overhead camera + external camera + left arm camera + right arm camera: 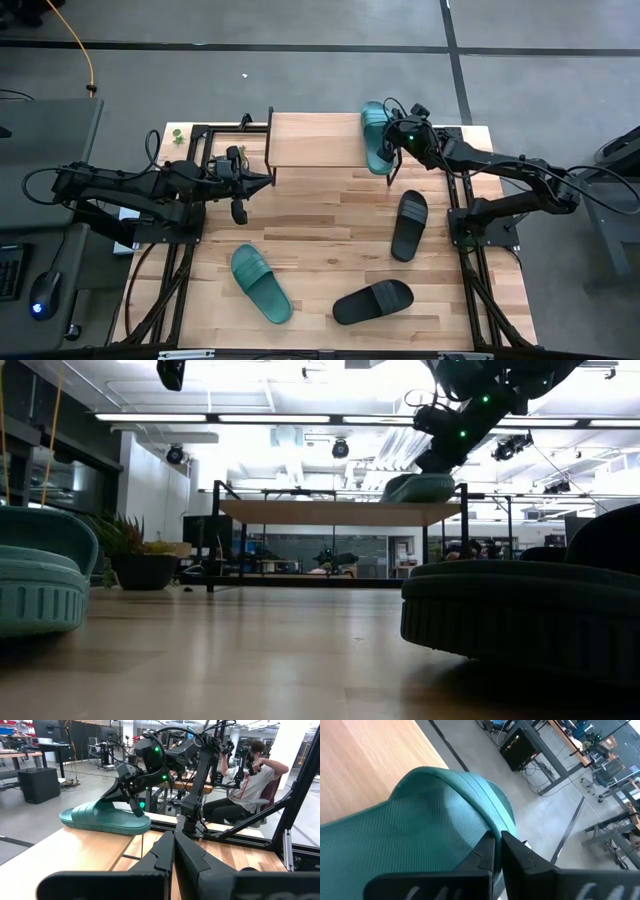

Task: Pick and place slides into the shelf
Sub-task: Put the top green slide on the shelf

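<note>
Left gripper (268,180): waited at the shelf's left end, fingers pressed together on nothing, as the left wrist view showed.
Teal slide on the table (261,284): lay flat toward the front left, well apart from the shelf; moulded rubber with a ribbed strap, probably light and springy, best pinched across the strap arch.
Black slide at the front (373,301): lay flat near the front edge, matte rubber, likely grippy rather than slick.
Shelf (315,142): light plank top on a thin black frame, standing at the back of the table.
Teal slide on the shelf (377,137): rested at the shelf's right end, sole down; its strap looked soft enough to flex under a pinch.
Right gripper (396,140): clamped on that slide's strap edge.
Black slide on the right (409,224): lay flat near the right arm's base.
</note>
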